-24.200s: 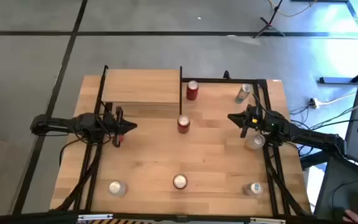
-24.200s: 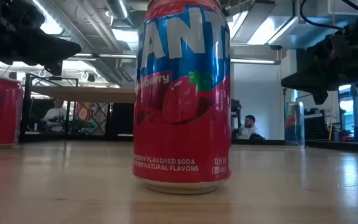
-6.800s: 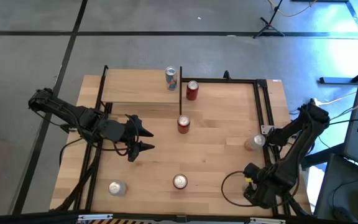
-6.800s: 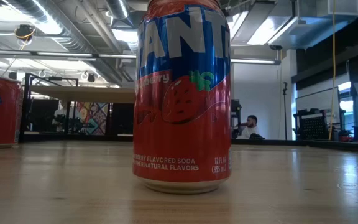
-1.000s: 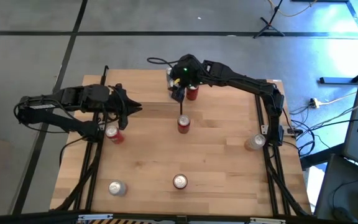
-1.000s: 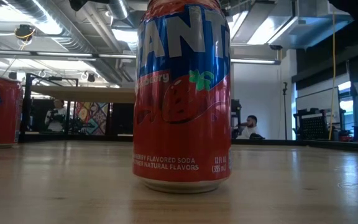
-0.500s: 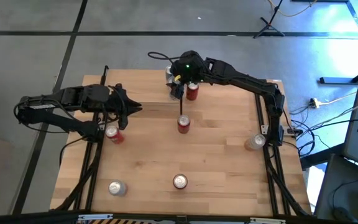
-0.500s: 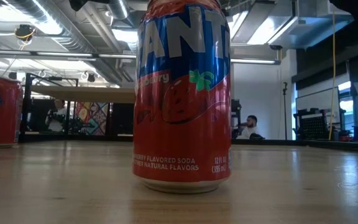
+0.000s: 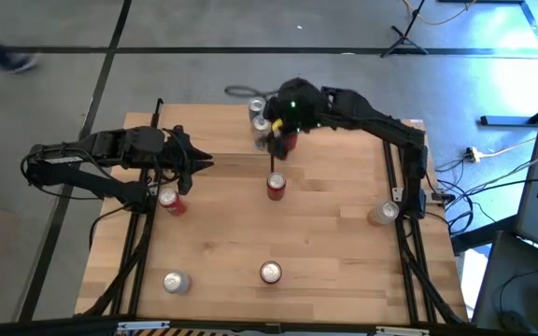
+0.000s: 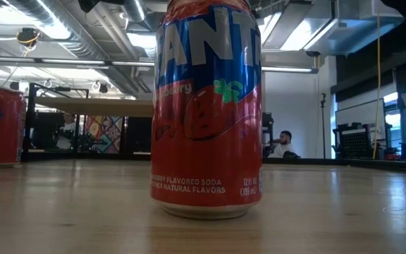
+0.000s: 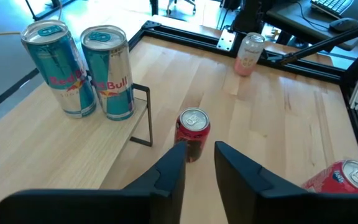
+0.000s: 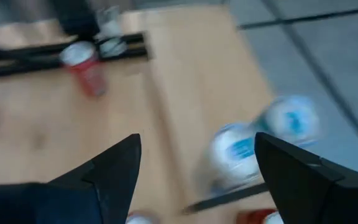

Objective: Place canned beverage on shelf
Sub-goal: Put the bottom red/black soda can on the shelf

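Observation:
The shelf (image 9: pixel 208 131), a light-wood board with thin black posts, stands at the table's far left. Two blue-and-silver cans (image 11: pixel 58 68) (image 11: pixel 109 71) stand upright on its right end, also seen as cans (image 9: pixel 260 119) in the high view. My right gripper (image 12: pixel 197 180) hovers wide open above and just right of them, touching nothing. My left gripper (image 11: pixel 199 167) waits by the shelf's near edge, its fingers a narrow gap apart with nothing between them. A red can (image 11: pixel 192 132) stands on the table beyond it.
More cans stand on the table: red ones (image 9: pixel 168 201) at the centre (image 9: pixel 276 187), by the left arm and near the front (image 9: pixel 269 273), a silver one front left (image 9: pixel 174 280), a pale one at right (image 9: pixel 381 213). One red can (image 10: pixel 206 106) fills the low view.
My right gripper has drawn back from the shelf, up and a little toward the table's right edge. The second blue-and-silver can now stands free beside the first on the shelf's right end.

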You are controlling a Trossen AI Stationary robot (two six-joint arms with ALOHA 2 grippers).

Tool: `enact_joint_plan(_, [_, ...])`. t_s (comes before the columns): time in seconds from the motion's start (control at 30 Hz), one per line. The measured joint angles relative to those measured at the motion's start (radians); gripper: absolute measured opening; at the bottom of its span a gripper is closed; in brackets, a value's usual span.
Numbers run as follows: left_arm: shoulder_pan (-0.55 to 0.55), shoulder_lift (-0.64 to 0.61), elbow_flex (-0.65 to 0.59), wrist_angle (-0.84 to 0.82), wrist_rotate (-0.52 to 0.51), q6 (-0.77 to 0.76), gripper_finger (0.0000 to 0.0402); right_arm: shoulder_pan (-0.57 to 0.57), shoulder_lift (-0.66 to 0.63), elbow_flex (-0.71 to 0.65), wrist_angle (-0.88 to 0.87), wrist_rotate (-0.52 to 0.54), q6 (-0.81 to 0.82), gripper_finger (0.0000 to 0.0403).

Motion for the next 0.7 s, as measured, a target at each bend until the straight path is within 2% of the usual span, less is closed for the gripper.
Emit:
enact_joint_plan(0.17, [0.000,0.031,-0.001,-0.002,0.047,0.003,0.0146,0.086,-0.025,-0.039,-0.069,-0.076,0.063,0.0301])
enact_joint_plan(0.3, [0.000,0.068,-0.001,-0.003,0.100,0.005,0.0192,0.145,-0.049,-0.089,-0.094,-0.040,0.099,0.0301])
enact_joint_plan(0.4, [0.000,0.099,-0.001,-0.003,0.102,0.008,0.0213,0.169,-0.095,-0.171,-0.095,-0.007,0.123,0.0301])
enact_joint_plan(0.57, [-0.007,0.149,-0.001,0.017,0.096,0.022,0.0223,0.180,-0.238,-0.442,0.024,-0.004,0.128,0.0301])
enact_joint_plan(0.7, [-0.027,0.193,-0.001,0.095,0.079,-0.021,0.0224,0.164,-0.413,-0.746,0.257,-0.004,0.128,0.0301])
